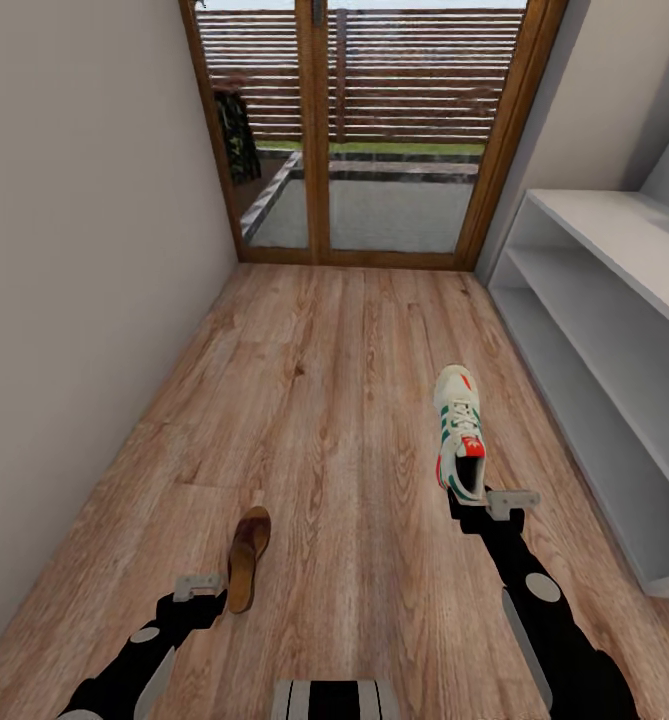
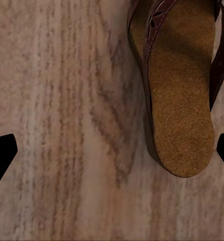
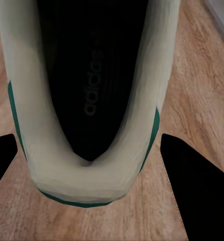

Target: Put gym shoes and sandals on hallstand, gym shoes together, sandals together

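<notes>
Underfoot, wood-grain plank floor (image 1: 334, 400), grey hallstand (image 1: 614, 330) alongside.

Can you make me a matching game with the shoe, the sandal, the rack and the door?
Things:
1. gym shoe
2. sandal
3. hallstand
4. glass door

Descriptions:
A. pale grey, along the right wall
B. brown, lying by the left gripper
C. wooden frame, at the corridor's far end
D. white with green stripes, in front of the right gripper

Pairs: 1-D, 2-B, 3-A, 4-C
</notes>
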